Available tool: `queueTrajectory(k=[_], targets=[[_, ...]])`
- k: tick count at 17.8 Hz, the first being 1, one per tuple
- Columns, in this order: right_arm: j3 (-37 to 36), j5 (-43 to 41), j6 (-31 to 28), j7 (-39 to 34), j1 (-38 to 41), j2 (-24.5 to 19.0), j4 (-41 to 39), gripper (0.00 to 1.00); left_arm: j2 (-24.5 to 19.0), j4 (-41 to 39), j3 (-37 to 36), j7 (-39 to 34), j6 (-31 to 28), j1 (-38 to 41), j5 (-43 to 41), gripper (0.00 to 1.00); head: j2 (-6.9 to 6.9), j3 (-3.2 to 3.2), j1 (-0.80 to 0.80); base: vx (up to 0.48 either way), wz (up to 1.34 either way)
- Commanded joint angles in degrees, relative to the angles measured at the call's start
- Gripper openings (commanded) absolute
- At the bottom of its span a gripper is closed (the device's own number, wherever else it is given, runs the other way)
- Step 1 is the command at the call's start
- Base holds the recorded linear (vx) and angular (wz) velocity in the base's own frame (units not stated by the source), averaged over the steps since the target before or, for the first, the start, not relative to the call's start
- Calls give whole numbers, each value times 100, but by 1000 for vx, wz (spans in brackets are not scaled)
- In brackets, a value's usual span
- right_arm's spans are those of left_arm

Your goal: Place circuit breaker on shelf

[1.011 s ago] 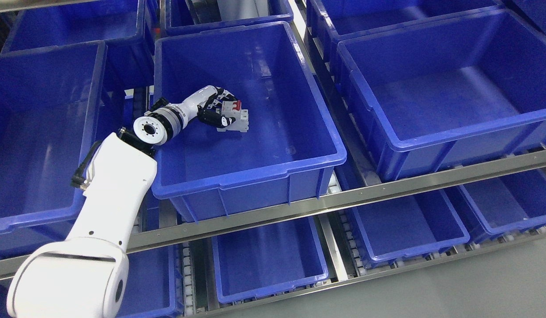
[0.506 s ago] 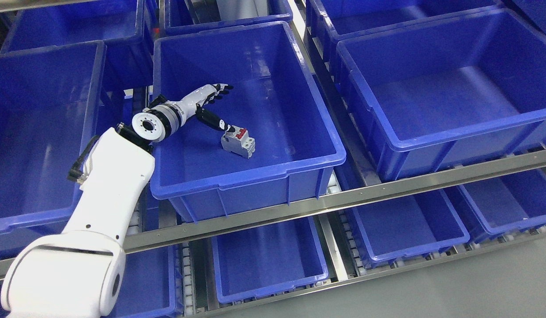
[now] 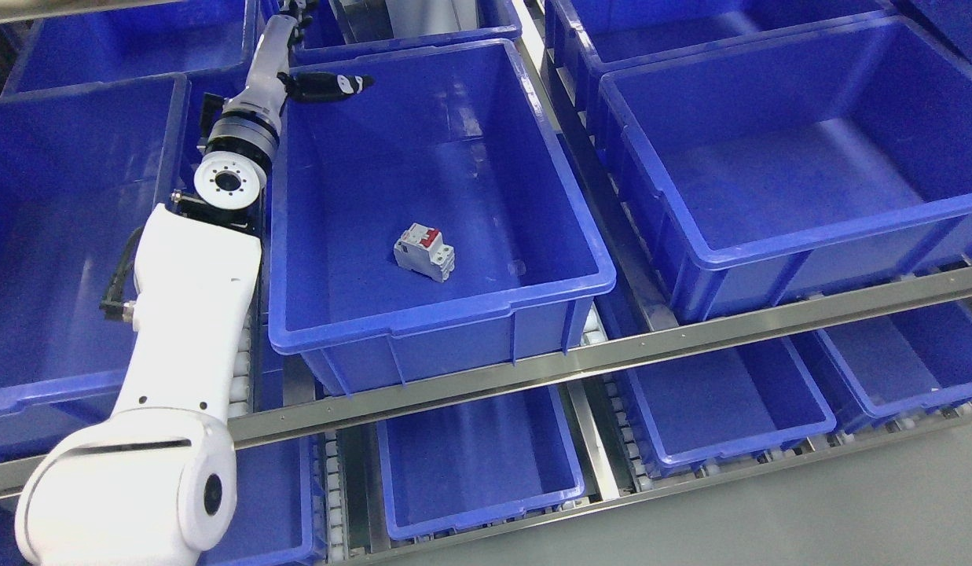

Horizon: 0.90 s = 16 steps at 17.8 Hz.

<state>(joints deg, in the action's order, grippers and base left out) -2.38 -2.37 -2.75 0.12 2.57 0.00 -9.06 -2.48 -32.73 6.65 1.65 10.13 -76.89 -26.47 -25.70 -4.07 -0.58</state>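
A small grey circuit breaker (image 3: pixel 424 251) with a red switch lies on the floor of the middle blue bin (image 3: pixel 446 310) on the shelf. My left hand (image 3: pixel 309 55) is raised above the bin's back left corner, well away from the breaker. Its thumb (image 3: pixel 328 85) sticks out to the right and the other fingers run past the top edge, spread and holding nothing. The white left arm comes up from the lower left. The right arm is out of view.
Blue bins (image 3: pixel 768 157) stand on either side and behind on the upper shelf level. A metal rail (image 3: pixel 611 354) runs along the front. More blue bins (image 3: pixel 478 464) sit on the lower level. Grey floor shows at the bottom right.
Earlier my left hand held the breaker inside the bin. It let go, the breaker came to rest on the bin floor, and the hand has since risen to the back left.
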Motion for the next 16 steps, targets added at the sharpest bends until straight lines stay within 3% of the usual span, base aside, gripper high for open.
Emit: queueTrajectory(k=[1, 3, 6, 12, 16], targets=[[0, 0, 3, 6, -2, 100, 0, 100, 148, -2680, 1393, -122, -623, 980, 509, 100, 0, 0, 0, 0, 0], [0, 0, 3, 6, -2, 100, 0, 100, 148, -3779, 736, 28, -1194, 1516, 1028, 100, 0, 0, 0, -18, -2], [0, 0, 3, 6, -2, 100, 0, 100, 148, -5459, 49, 37, -1907, 2518, 1109, 100, 0, 0, 0, -34, 7], [0, 0, 3, 6, -2, 100, 0, 100, 148, -5587, -461, 37, -2023, 3232, 1118, 100, 0, 0, 0, -118, 53], [0, 0, 3, 6, -2, 100, 0, 100, 148, -5587, -489, 37, -2032, 3241, 1135, 100, 0, 0, 0, -212, 124]])
